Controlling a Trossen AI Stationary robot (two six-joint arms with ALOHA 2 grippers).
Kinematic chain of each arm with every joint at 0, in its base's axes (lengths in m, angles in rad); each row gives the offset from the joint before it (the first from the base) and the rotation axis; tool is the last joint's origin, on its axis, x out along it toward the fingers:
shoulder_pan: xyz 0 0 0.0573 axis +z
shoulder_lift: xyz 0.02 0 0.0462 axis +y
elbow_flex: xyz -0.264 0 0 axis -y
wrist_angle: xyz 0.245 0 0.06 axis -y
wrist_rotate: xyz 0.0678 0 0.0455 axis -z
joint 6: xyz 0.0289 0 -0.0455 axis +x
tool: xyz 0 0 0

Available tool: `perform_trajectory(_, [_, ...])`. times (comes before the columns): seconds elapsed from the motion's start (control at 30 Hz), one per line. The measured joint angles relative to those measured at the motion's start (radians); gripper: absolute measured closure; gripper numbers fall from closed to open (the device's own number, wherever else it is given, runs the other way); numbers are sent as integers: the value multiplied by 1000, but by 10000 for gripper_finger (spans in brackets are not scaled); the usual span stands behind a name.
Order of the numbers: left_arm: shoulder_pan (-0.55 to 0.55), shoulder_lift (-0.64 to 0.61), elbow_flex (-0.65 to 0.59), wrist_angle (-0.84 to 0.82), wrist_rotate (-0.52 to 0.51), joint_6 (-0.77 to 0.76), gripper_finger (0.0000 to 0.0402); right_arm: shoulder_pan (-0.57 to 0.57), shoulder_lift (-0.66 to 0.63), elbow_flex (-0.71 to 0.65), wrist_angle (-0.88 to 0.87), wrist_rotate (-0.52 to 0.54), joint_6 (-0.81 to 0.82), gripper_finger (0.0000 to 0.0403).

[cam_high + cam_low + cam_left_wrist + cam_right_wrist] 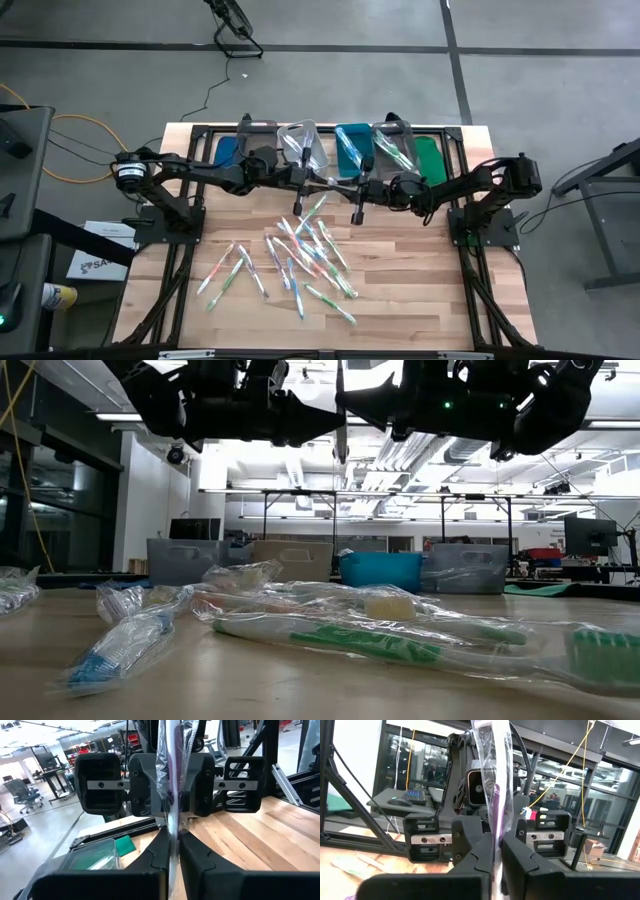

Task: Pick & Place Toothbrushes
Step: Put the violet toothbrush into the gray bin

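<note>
Over the table [420,300], 2 grippers pinch 1 wrapped toothbrush [172,795].

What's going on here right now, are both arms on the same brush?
It looks that way. The left hand and the right hand face each other above the middle of the table, and both are shut on one wrapped toothbrush held upright between them, as in a handover. Many more toothbrushes lie scattered on the wood below. The bins stand in a row along the far edge, just behind the arms.
</note>
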Motion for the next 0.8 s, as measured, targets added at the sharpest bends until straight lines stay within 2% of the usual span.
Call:
perform_trajectory(0.47, [2, 0, 0, -51, 5, 49, 392, 5, -11, 0, -2, 25, 216, 219])
perform_trajectory(0.63, [25, -2, 0, -58, 20, 56, 392, 43, -45, 0, -19, 139, 181, 178])
perform_trajectory(0.8, [89, -3, 0, -93, 72, 76, 392, 99, -115, 0, -122, 273, 135, 165])
